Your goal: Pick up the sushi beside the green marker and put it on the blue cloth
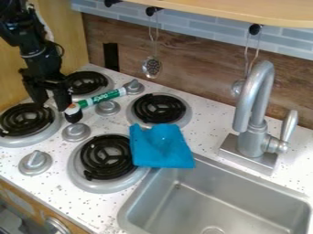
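- One green and white marker (105,98) lies at a slant between the stove burners; its upper right end is close to a grey knob (133,87).
- At the marker's lower left end is a small black piece (73,117); whether it belongs to the marker, I cannot tell.
- Just left of this end hangs the black claw (53,102), its two fingers standing apart with a gap between; if one touches the marker, I cannot tell.
- Above and left of the marker is the rear burner (86,83); further left and lower, another burner (25,120).
- To the marker's right is a third burner (159,109), and below it a fourth (105,157).
- Below and right of the marker, a blue cloth (161,148) covers partly the fourth burner's edge and the white speckled worktop (211,137).
- Farthest from the marker, at right, are the metal sink (226,201) and its tap (252,119).
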`<state>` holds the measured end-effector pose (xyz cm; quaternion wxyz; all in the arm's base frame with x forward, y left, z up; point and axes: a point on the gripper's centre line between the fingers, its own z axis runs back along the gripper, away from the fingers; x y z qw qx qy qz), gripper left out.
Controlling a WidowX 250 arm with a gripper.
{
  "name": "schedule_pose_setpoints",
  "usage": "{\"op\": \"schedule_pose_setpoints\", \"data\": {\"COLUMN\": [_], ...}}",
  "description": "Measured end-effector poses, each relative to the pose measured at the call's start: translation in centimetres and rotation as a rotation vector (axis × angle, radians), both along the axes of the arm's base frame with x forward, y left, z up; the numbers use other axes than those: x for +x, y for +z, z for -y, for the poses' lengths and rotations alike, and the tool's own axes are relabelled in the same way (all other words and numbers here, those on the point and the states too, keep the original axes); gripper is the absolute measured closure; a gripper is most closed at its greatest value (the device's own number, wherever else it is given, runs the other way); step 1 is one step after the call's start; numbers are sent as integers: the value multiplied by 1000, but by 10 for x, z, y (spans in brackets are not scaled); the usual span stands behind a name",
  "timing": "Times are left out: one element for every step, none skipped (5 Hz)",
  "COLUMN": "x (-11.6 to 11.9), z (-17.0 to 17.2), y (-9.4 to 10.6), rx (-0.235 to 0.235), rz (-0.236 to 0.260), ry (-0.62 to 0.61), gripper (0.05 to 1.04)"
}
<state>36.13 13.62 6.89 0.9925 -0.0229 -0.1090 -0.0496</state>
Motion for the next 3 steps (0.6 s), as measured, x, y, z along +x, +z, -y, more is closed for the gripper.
{"op": "schedule_pose_setpoints", "data": {"x": [-4, 2, 12], "z": [0, 5, 1], "y": [-16, -24, -26], "rx": [-19, -61, -50], "rz": [-40, -34, -26], "ry": [5, -14, -18], "gripper": [82, 82, 82]}}
